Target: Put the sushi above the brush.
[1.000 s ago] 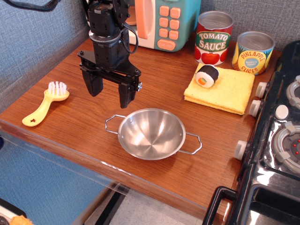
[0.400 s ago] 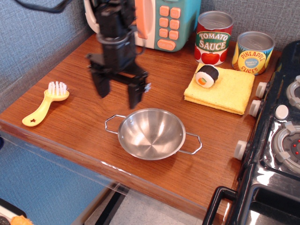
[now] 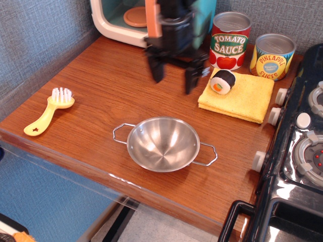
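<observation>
1. The gripper (image 3: 174, 79) hangs over the far middle of the wooden table (image 3: 101, 96), its image blurred. Its two dark fingers (image 3: 156, 70) point down with a clear gap between them, released, with nothing held.
2. The sushi (image 3: 222, 81) lies on the yellow cloth (image 3: 242, 96) at the far right of the table, at the cloth's left far corner, its white face and orange centre turned toward the near left. It sits just right of the gripper's right-hand finger; whether they touch cannot be told through the blur.
3. The brush (image 3: 49, 111) lies near the table's left edge, well apart from the sushi, its white bristles at the far end and its star-holed handle pointing to the near left.
4. A steel bowl (image 3: 163, 143) with wire handles stands near the front edge, between brush and cloth.
5. Behind the cloth stand a tomato sauce can (image 3: 229, 40) and a pineapple slices can (image 3: 272, 56).
6. A toy microwave (image 3: 131, 20) sits at the far edge, partly hidden by the arm.
7. A toy stove (image 3: 303, 151) borders the table on the right.
</observation>
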Action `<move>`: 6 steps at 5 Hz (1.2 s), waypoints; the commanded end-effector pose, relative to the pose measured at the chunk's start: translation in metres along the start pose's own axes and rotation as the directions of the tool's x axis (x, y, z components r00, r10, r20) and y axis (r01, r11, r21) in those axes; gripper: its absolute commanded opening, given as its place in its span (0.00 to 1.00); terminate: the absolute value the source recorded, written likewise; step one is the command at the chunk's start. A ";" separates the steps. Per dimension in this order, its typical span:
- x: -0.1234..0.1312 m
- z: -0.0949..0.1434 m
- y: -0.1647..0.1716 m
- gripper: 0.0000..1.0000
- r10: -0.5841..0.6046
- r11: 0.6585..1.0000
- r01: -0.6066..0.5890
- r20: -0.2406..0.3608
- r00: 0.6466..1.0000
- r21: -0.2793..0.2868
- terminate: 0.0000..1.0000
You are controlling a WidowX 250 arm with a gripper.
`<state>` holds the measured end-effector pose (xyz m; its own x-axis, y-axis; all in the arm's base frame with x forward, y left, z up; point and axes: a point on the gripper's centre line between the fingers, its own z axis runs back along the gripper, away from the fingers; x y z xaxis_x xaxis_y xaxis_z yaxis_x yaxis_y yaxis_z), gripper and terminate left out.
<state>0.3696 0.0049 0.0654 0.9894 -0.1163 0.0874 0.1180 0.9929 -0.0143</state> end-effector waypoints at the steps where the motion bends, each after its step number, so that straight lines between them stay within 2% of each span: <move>1: 0.058 0.024 -0.037 1.00 -0.025 0.999 0.022 0.095 0.995 0.036 0.00; 2: 0.070 0.016 -0.045 1.00 -0.011 0.999 0.006 0.091 0.996 0.052 0.00; 4: 0.078 -0.021 -0.038 1.00 0.026 0.996 -0.027 0.013 1.000 0.088 0.00; 5: 0.079 -0.028 -0.033 1.00 0.038 0.995 -0.039 0.009 0.999 0.090 0.00; 6: 0.078 -0.024 -0.033 0.00 0.027 0.998 -0.029 0.028 0.999 0.058 0.00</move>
<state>0.4375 -0.0398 0.0193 0.9951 -0.0884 0.0437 0.0869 0.9957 0.0330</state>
